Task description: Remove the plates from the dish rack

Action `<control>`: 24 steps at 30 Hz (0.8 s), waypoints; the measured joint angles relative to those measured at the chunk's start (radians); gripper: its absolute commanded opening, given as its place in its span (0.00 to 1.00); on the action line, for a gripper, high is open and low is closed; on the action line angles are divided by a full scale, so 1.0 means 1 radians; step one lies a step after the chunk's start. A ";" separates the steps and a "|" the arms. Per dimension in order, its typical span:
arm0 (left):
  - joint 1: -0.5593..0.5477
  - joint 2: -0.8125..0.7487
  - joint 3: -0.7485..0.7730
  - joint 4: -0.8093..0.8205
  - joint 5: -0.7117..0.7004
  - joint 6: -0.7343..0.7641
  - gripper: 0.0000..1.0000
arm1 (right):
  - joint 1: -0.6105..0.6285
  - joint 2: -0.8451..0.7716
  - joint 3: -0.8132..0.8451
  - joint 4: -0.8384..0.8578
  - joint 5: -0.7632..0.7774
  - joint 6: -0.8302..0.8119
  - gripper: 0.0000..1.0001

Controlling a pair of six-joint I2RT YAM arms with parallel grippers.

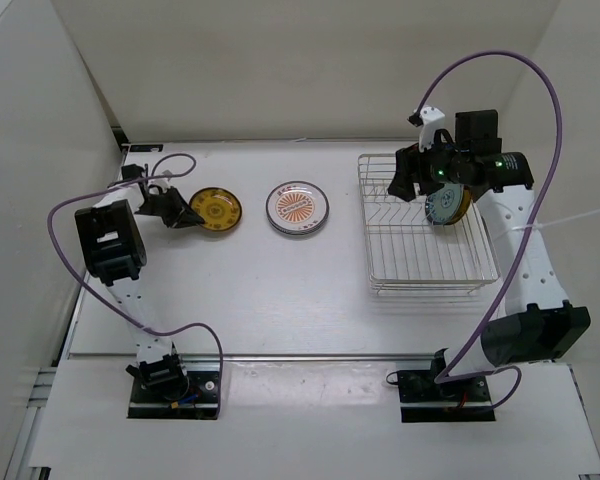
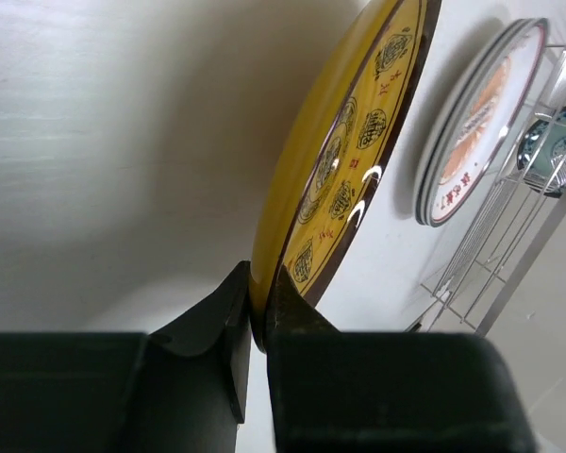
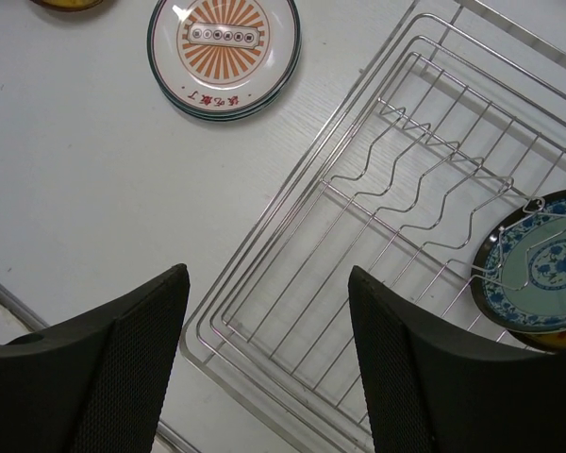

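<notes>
The rim of the yellow plate (image 1: 218, 209) is pinched between the nearly closed fingers of the left gripper (image 1: 190, 215), at the left part of the table (image 1: 280, 300). The plate with the orange sunburst (image 1: 297, 208) is laid flat on the table to the right of the yellow one, apart from it. The right gripper (image 1: 402, 182) is held above the dish rack (image 1: 420, 265), with its jaws spread wide and nothing between them. A blue patterned plate (image 1: 446, 205) is propped against the wires in the far right part of the rack.
</notes>
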State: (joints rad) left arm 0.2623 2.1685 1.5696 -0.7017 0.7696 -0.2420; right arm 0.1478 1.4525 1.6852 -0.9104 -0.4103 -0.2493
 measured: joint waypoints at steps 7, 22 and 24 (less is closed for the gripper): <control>0.025 0.047 0.000 -0.005 -0.003 -0.019 0.41 | 0.011 -0.014 -0.032 0.024 0.077 0.008 0.86; 0.016 -0.087 -0.013 -0.127 -0.254 0.044 1.00 | 0.011 0.015 -0.027 0.048 0.367 0.029 0.90; -0.007 -0.183 -0.058 -0.135 -0.364 0.084 1.00 | 0.006 0.050 -0.016 0.049 0.441 0.026 0.90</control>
State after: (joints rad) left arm 0.2554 1.9858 1.5116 -0.8371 0.4053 -0.1577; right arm 0.1535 1.5021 1.6691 -0.8616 0.0303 -0.2230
